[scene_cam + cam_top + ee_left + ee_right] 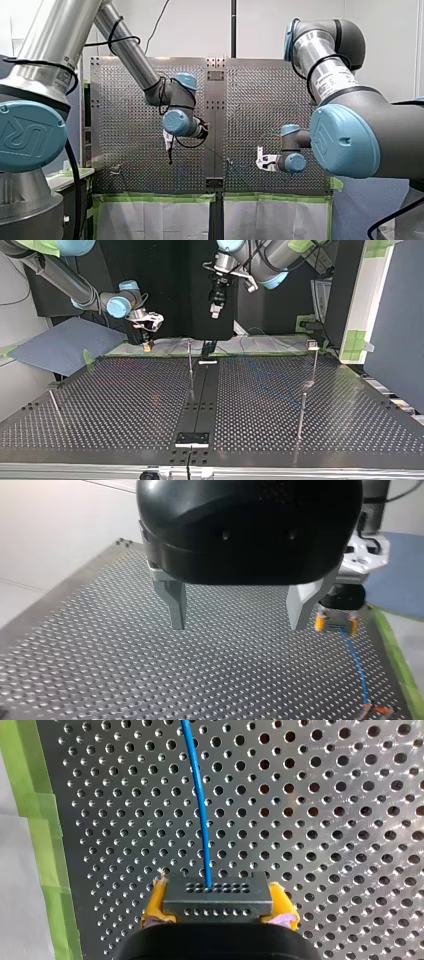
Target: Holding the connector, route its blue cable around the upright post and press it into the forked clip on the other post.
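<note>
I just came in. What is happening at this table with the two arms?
My right gripper is shut on the connector, and its blue cable trails away over the perforated table. My left gripper hangs open above the table, holding nothing. The upright posts stand apart from both grippers; routing seems not yet begun.

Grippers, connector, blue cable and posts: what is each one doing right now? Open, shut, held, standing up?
Left gripper, open and empty, above the table.
Right gripper, shut on the connector.
Connector, held between yellow pads.
Blue cable, running from the connector over the table.
Posts, standing upright.
</note>
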`<action>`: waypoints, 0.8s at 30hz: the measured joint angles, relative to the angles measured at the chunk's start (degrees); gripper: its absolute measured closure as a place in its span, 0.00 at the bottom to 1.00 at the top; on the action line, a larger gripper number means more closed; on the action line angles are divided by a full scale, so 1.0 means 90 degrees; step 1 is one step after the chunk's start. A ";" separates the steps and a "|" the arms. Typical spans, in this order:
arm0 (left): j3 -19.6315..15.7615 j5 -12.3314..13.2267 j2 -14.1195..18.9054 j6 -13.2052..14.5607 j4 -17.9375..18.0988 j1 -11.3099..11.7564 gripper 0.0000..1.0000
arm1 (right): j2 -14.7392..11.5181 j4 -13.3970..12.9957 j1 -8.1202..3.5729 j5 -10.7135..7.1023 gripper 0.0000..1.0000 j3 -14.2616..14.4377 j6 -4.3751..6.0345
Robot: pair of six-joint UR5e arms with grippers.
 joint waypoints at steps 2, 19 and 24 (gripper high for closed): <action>-0.0125 0.0033 0.0124 -0.0060 0.0080 0.0006 0.00 | 0.0001 0.0000 0.0004 0.0000 1.00 0.0000 -0.0001; -0.0990 0.0278 0.0990 -0.0186 0.0447 0.0064 0.00 | -0.0005 0.0020 0.0023 0.0000 1.00 -0.0001 -0.0006; -0.1214 0.0276 0.1020 -0.0181 0.0700 0.0071 0.00 | -0.0005 0.0020 0.0019 0.0000 1.00 -0.0002 -0.0008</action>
